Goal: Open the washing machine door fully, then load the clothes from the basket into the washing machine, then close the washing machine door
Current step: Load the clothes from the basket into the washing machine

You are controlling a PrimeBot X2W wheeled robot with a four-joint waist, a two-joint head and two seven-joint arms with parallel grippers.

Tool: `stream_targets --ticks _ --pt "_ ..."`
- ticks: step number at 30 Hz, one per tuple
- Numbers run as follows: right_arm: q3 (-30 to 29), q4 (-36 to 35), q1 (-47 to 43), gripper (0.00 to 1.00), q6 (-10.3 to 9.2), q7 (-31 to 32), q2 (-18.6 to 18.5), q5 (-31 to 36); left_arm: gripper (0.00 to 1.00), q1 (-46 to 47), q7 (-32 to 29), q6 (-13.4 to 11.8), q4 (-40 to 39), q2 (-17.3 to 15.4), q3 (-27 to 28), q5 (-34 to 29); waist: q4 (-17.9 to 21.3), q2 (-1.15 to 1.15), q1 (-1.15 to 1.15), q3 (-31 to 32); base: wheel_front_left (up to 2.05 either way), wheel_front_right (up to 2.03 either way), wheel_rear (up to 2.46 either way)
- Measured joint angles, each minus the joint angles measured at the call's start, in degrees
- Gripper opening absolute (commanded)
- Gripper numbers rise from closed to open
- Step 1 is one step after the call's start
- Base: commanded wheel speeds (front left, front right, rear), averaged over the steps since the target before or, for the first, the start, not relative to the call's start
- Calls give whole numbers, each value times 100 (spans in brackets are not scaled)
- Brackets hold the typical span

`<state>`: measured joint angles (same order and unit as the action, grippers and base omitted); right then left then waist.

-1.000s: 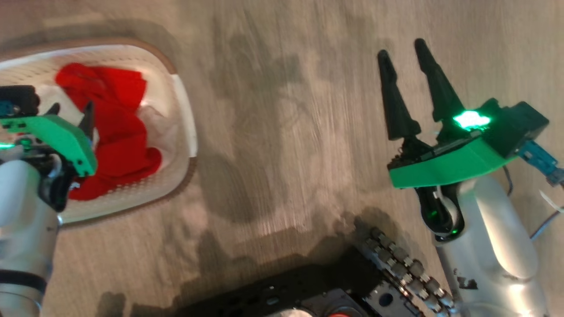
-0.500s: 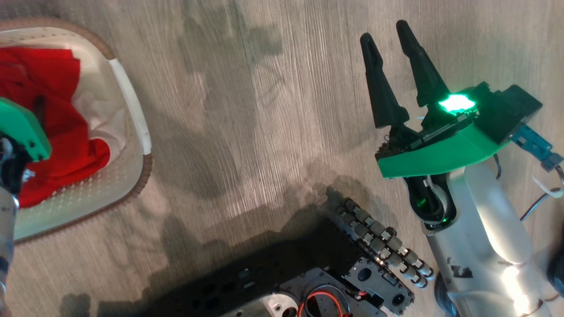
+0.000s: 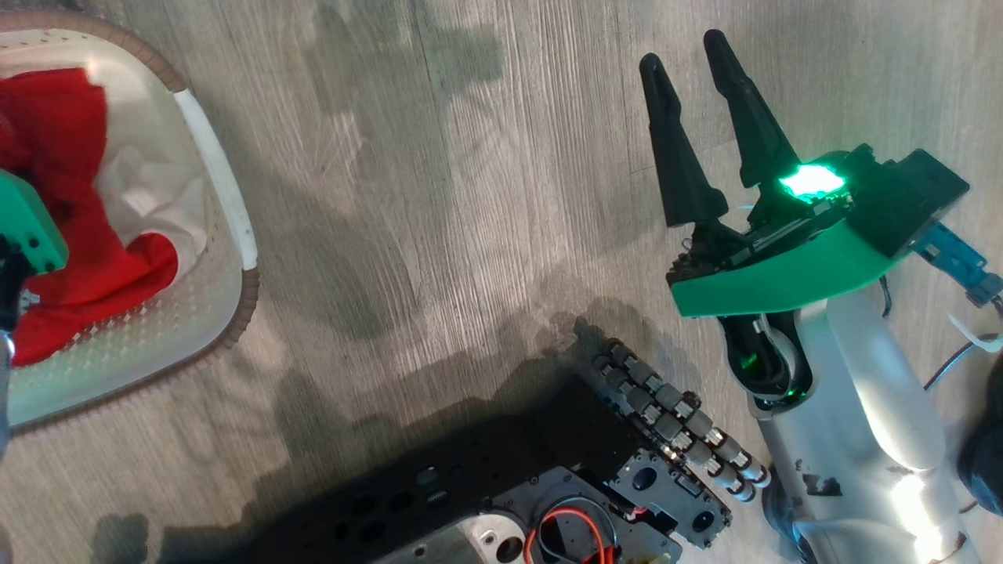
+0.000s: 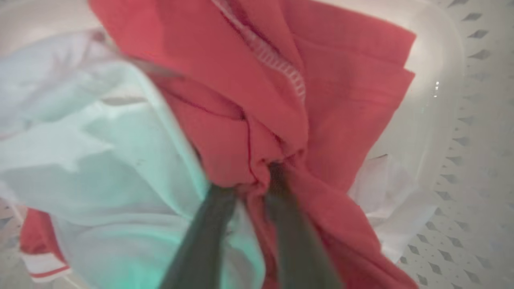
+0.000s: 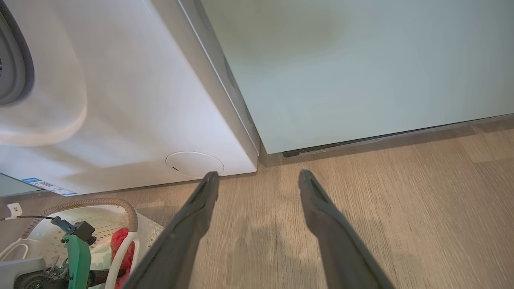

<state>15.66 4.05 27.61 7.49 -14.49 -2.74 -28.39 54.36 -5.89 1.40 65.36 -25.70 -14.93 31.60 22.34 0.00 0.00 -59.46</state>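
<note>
Left claw (image 4: 253, 180) straddles a bunched fold of red clothes (image 4: 249, 72) inside the basket (image 3: 229, 205), at the head view's left edge; grip unclear. Right claw (image 3: 682, 51), fingers apart, hovers over floor (image 3: 439, 196) at right.

We see bright red and white clothes (image 3: 55, 133) in a cream, diamond-perforated, brown-rimmed basket (image 3: 157, 345) on grey-brown woodgrain floor (image 3: 439, 196).

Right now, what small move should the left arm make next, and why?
Probably squeeze the left gripper firmly shut before any lift. Its fingers straddle a bunched fold of the red garment in the basket, but a firm pinch is not evident. The right gripper hangs open over the floor.
</note>
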Motion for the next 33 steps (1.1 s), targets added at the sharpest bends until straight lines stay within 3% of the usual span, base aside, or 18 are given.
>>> stream_targets --ticks 8,21,26,33 --pt "-43 33 2 100 0 0 0 -31 0 38 266 -52 231 158 9 35 -102 0 0 167 0 0 0" --pt "-349 301 -119 100 0 -14 -1 441 0 -494 1460 -120 -19 742 -148 59 -597 0 0 1115 0 0 0" --pt "-545 430 -397 100 0 -12 -4 624 0 -842 1864 -202 -427 979 -145 62 -840 0 0 1604 0 0 0" --pt "-872 406 -715 100 0 208 -7 839 0 -1516 1978 -379 -1372 1149 -154 58 -1229 0 0 2409 0 0 0"
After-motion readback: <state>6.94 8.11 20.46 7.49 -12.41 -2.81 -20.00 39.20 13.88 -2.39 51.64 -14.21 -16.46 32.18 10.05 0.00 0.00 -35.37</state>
